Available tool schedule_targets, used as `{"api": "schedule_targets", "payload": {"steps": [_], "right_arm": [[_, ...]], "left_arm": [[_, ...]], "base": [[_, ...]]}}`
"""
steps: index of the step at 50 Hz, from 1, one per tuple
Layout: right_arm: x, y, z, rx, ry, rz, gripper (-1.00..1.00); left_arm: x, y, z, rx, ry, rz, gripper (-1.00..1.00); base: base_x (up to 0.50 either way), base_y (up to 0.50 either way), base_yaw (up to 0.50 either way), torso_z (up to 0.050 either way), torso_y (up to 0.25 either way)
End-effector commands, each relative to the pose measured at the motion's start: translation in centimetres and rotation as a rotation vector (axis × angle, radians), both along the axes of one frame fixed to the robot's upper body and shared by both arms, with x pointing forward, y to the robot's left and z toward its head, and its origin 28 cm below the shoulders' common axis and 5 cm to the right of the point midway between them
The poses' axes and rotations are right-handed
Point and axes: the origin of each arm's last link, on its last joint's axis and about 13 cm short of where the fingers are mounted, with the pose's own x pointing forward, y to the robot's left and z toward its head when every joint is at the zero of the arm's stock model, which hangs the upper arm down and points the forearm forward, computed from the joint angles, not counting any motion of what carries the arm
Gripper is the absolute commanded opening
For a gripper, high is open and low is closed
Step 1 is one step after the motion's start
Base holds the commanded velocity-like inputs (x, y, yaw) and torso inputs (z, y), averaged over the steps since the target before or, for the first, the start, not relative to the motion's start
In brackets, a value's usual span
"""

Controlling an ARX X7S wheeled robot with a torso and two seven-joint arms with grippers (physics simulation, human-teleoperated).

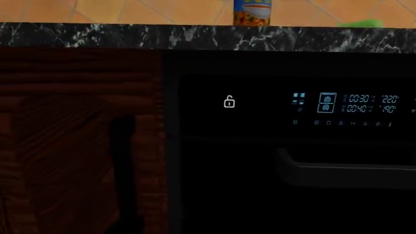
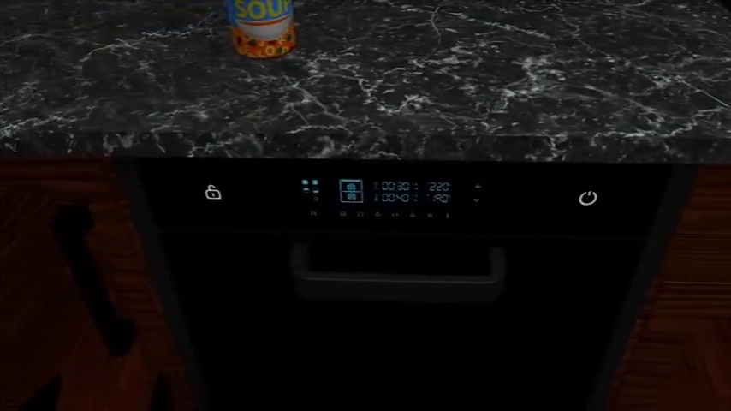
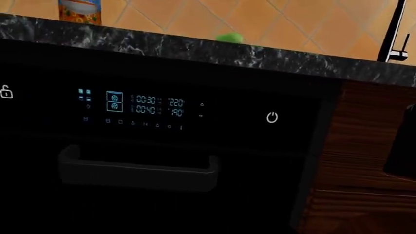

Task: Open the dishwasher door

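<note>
The dishwasher door is a wide glossy black front under the counter, and it stands shut. Its grey bar handle runs across below a blue display, with a white lock icon at one end and a power icon at the other. The door also shows in the left wrist view with its handle, and in the right wrist view with its handle. The tips of a gripper show at the bottom left of the head view.
A black marble countertop runs above the door with a soup can on it. Reddish-brown cabinet doors flank the dishwasher at the left and right. A black faucet and a green object stand at the back.
</note>
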Motion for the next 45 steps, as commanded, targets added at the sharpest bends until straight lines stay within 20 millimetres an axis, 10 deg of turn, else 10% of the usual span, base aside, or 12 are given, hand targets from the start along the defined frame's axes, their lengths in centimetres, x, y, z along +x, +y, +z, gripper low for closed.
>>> {"api": "schedule_targets", "payload": {"steps": [1,45], "right_arm": [[-0.09,0.0,0.18,0.02,-0.023,-0.004,1.0],[-0.28,0.11,-0.01,0.027,-0.029,0.009,1.0]], "left_arm": [[-0.02,-0.06,0.07,0.009,-0.002,-0.009,1.0],[-0.06,-0.05,0.01,0.018,-0.013,-0.015,1.0]], "base": [[0.0,0.0,0.0,0.0,0.0],[0.14,0.01,0.0,0.0,0.0]]}}
